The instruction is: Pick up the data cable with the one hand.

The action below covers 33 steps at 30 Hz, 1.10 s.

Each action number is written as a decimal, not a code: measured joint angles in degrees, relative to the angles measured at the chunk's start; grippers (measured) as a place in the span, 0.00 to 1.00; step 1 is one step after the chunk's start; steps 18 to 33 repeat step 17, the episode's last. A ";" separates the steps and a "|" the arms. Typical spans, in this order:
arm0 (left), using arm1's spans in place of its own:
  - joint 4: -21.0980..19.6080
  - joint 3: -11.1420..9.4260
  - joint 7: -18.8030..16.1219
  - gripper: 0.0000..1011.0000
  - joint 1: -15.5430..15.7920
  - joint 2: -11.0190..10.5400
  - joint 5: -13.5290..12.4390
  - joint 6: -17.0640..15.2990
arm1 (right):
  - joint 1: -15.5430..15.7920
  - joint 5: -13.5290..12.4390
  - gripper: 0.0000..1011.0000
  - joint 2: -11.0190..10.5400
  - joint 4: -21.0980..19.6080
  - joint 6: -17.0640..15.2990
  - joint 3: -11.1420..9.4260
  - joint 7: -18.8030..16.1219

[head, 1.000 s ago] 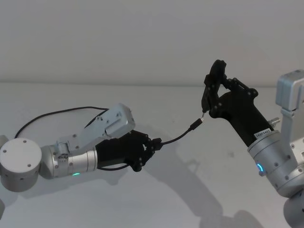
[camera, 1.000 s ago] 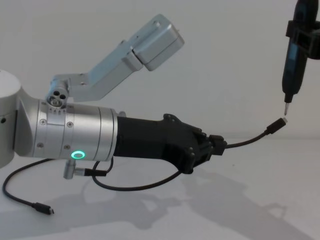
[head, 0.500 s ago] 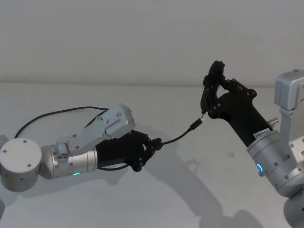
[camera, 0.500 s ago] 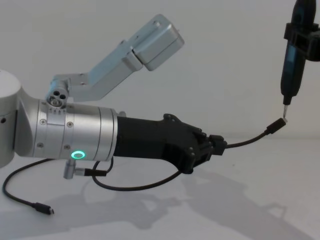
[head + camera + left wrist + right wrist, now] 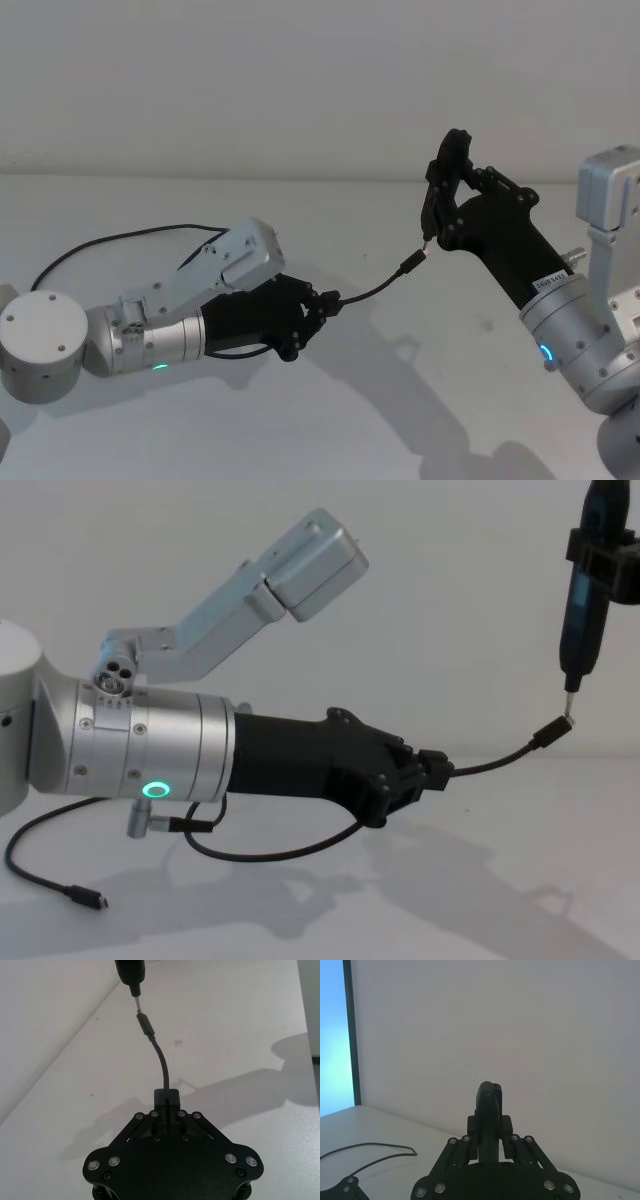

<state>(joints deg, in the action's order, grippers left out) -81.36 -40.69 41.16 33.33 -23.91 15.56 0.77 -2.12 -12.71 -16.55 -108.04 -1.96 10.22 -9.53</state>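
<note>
Silver cylindrical wrists, green and blue light rings, black angular fingers point(image 5: 318, 303)

Matte black plastic left gripper point(image 5: 432, 770) on brushed silver metal wrist point(image 5: 150, 750); cable point(image 5: 495, 763) looks smooth rubbery black, table point(image 5: 400, 420) matte white.

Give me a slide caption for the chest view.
Left claw shut on the thin black data cable, raising its silver-tipped plug to the metal point of the rigid black pen-like tool.
</note>
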 joint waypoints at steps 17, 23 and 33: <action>0.00 0.00 0.00 0.04 0.00 0.00 0.00 0.00 | -0.02 0.00 0.27 0.09 0.00 -0.14 -0.08 -0.12; 0.00 0.00 0.00 0.04 0.00 0.00 0.00 0.00 | -0.02 0.00 0.27 0.09 0.00 -0.14 -0.08 -0.12; 0.00 0.00 0.00 0.04 0.00 0.00 0.00 0.00 | -0.02 0.00 0.27 0.09 0.00 -0.14 -0.08 -0.12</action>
